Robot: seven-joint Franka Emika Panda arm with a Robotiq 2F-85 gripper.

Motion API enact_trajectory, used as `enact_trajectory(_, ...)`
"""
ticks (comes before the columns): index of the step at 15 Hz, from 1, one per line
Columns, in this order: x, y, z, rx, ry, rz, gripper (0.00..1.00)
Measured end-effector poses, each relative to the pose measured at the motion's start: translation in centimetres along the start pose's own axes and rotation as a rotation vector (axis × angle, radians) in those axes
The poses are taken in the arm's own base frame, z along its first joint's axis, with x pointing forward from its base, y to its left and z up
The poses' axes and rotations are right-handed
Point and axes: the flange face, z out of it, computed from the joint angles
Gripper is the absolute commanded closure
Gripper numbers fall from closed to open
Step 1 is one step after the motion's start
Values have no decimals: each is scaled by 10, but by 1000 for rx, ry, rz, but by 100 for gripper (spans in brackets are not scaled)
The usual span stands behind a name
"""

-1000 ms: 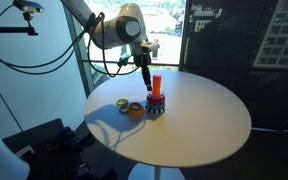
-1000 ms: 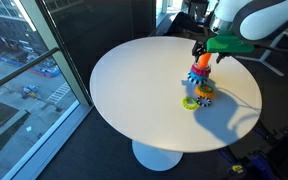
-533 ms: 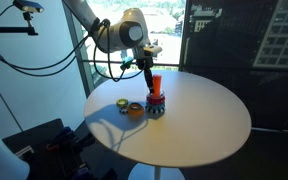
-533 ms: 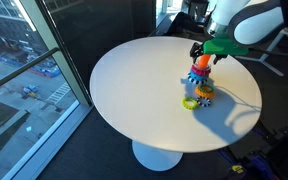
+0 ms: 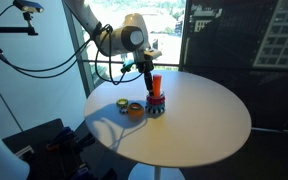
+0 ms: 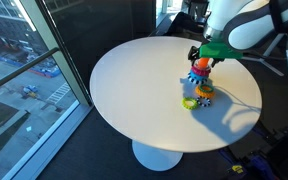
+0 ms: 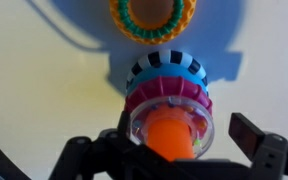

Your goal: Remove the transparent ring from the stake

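Observation:
The stake (image 7: pixel 170 138) is an orange-red peg standing on the round white table; it shows in both exterior views (image 5: pixel 155 85) (image 6: pixel 201 68). The transparent ring (image 7: pixel 197 125), clear with small coloured beads inside, sits on the peg as the top ring, above a magenta ring (image 7: pixel 144 98) and a blue and black-striped ring (image 7: pixel 164 68). My gripper (image 7: pixel 171 146) is open, one finger on each side of the peg's top, touching neither ring nor peg. It hangs just beside the stake's top in both exterior views (image 5: pixel 147 70) (image 6: pixel 203 54).
An orange ring with a green inner edge (image 7: pixel 149 18) lies on the table next to the stake (image 5: pixel 135 110) (image 6: pixel 205 92). A yellow-green ring (image 5: pixel 121 104) (image 6: pixel 190 102) lies a little farther out. The white table (image 5: pixel 199 120) stands by a glass window.
My gripper has moved slightly closer to the stake and a little lower. The rings and the stake have not moved.

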Motion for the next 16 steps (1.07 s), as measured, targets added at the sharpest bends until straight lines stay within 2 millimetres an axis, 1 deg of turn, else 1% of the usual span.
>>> enact_trajectory(5,-1,-3,5,-9,-1,13,0)
enact_trajectory(10,-1,-4,6,-2,4,14,0)
enact_trajectory(16,0,-2,10,-7,2,18,0)
